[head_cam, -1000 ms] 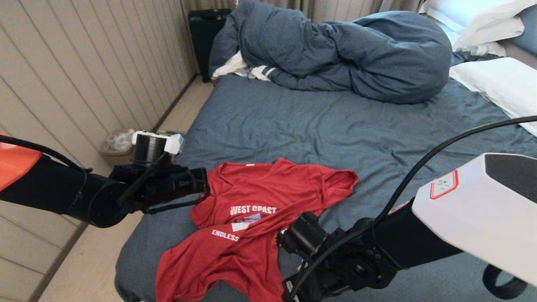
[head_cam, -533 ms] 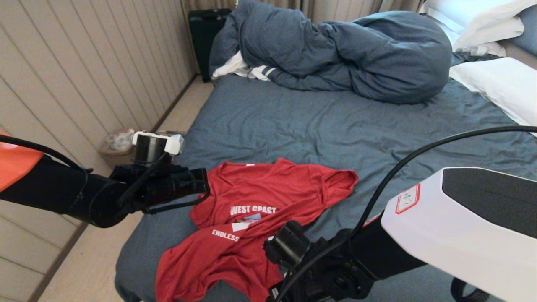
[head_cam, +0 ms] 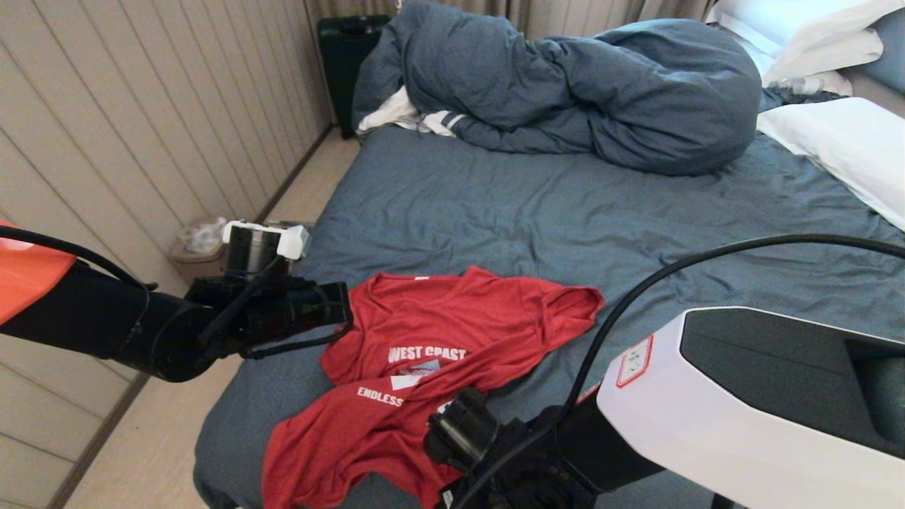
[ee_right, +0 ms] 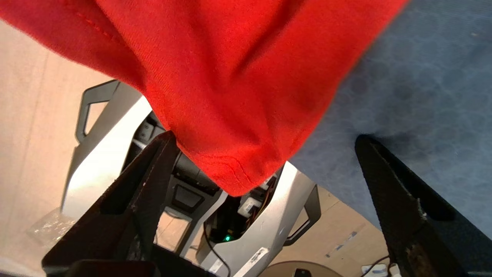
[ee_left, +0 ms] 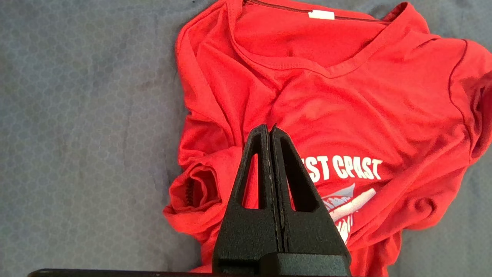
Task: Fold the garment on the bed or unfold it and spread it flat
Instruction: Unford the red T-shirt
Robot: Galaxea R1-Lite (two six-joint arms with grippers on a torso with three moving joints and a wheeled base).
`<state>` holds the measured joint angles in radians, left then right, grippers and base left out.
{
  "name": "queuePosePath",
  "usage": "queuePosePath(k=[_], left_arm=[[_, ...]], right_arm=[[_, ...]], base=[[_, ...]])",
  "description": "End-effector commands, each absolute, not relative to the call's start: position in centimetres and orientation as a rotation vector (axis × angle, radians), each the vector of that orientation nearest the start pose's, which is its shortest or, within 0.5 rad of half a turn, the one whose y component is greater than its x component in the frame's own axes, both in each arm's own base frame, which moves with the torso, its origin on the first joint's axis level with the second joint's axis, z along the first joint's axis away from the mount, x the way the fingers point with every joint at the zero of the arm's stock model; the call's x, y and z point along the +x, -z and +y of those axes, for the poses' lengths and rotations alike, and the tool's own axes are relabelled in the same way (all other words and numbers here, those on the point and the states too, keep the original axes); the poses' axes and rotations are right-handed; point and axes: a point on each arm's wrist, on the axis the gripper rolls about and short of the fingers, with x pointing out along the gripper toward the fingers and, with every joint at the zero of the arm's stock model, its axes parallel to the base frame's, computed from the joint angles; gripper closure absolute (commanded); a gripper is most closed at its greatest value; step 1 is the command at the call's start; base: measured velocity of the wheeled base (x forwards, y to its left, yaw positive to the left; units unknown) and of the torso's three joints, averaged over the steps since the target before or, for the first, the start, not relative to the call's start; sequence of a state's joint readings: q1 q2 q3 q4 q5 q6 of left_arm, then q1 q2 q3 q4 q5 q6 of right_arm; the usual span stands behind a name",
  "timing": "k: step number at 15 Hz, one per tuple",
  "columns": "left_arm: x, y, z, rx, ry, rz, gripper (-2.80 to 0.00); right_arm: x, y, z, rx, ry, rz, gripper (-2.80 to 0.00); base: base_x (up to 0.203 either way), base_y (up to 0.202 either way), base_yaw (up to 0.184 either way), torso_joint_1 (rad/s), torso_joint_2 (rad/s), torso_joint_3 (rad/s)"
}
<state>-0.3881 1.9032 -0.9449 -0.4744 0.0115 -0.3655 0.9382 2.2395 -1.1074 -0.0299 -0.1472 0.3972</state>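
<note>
the red shirt (head_cam: pixel 431 367) lies crumpled on the bed (head_cam: pixel 565 212), at your 6 o'clock edge. right gripper (ee_right: pixel 265 184) fingers are spread around its hanging corner; pinch deep into it. left gripper (ee_left: pixel 271 130) fingers are pressed together, empty.

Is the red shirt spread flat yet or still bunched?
Still bunched. The red T-shirt lies crumpled on the bed, its lower half folded across the lettering, one corner hanging over the edge.

Wide-spread right gripper (ee_right: pixel 265 154) straddles the garment's (ee_right: pixel 230 77) hanging corner; bare bed (head_cam: pixel 565 226) sheet lies open beyond, bunched duvet (head_cam: pixel 565 92) blocking farther.
</note>
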Motion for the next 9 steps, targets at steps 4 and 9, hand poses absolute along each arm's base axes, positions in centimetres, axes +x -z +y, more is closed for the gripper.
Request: queuePosePath(k=[4,9], left_arm=[[32.7,-13.4,-13.3,-0.259,0.275,0.543,0.00],[32.6,-13.2,-13.3,-0.258,0.275,0.548,0.00]], right_arm=[[22.2,-1.2,30.2,-0.247,-0.496,1.081,0.00],[21.6,-2.3,29.0,-0.238,-0.491,1.081,0.00]], base=[[0.000,0.000,0.000,0.000,0.00,0.000],[0.000,0.000,0.000,0.000,0.00,0.000]])
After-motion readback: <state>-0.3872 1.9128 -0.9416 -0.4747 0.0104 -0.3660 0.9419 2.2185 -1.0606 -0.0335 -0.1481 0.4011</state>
